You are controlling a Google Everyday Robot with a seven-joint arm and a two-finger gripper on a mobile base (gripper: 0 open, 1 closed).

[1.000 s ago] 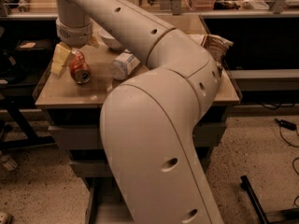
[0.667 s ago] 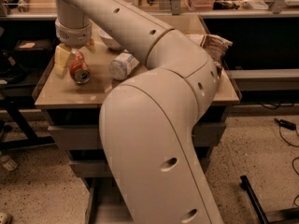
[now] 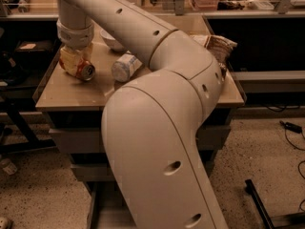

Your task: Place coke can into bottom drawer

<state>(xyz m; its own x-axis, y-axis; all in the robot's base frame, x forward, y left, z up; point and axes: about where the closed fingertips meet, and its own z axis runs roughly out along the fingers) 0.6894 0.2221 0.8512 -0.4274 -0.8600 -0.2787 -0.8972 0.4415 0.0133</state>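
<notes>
The coke can (image 3: 84,70) lies tilted at the back left of the cabinet top (image 3: 71,93), red body up and silver top towards me. My gripper (image 3: 75,61) comes down on it from above, and its pale yellowish fingers (image 3: 66,60) close around the can's body. The bottom drawer (image 3: 102,213) is pulled out at floor level below the cabinet front. Only a strip of its grey floor shows, left of my arm. My large white arm (image 3: 157,142) hides the rest of it.
A clear white-labelled bottle (image 3: 125,66) lies on its side just right of the can. A white bowl (image 3: 112,41) stands behind it. A crumpled bag (image 3: 217,44) lies at the right edge. Two shut drawer fronts (image 3: 76,140) are above the open one. Cables (image 3: 290,127) lie on the floor right.
The gripper has come down further over the can and now covers more of its red body. The can has turned, its body swinging round to the left.
</notes>
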